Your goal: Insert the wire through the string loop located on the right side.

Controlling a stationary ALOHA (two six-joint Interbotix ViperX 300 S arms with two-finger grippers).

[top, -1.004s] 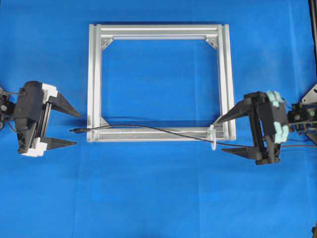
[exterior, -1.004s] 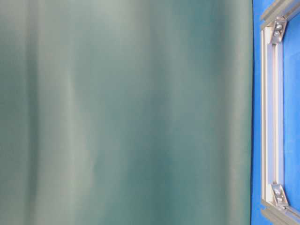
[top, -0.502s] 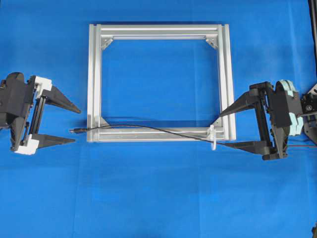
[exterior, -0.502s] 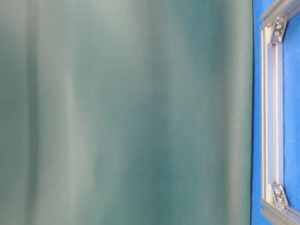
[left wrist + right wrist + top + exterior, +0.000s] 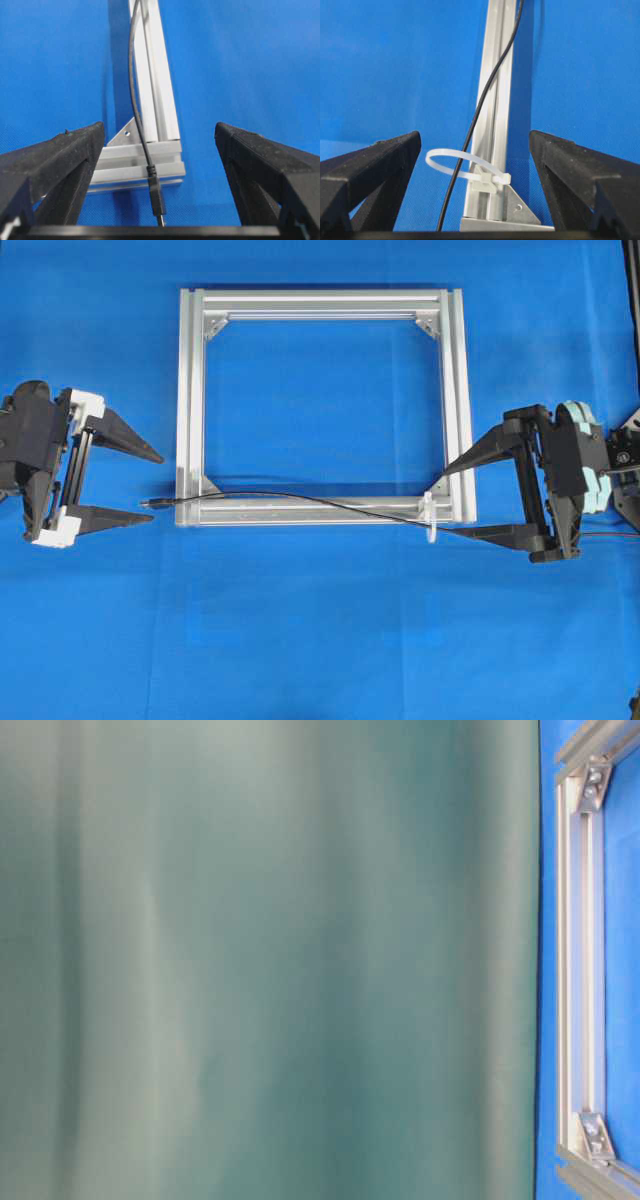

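Observation:
The thin black wire (image 5: 300,500) lies along the near bar of the silver frame (image 5: 190,390). Its plug tip (image 5: 150,503) rests on the cloth just past the frame's left corner. Near the right corner the wire runs through the whitish string loop (image 5: 430,518) and goes on to the right. My left gripper (image 5: 155,487) is open, with the plug (image 5: 156,197) lying untouched between its fingers (image 5: 60,155). The right gripper (image 5: 450,504) is open too, and it straddles the loop (image 5: 455,160) and the wire (image 5: 485,100) without touching either.
Blue cloth covers the table all round the frame (image 5: 575,970). Triangular brackets (image 5: 212,325) sit in the frame's inner corners. In the table-level view a green backdrop (image 5: 270,960) stands behind the table.
Over the last second both arms rose a little, with hardly any sideways movement. The wire and loop stayed put; nothing moved in the last half second.

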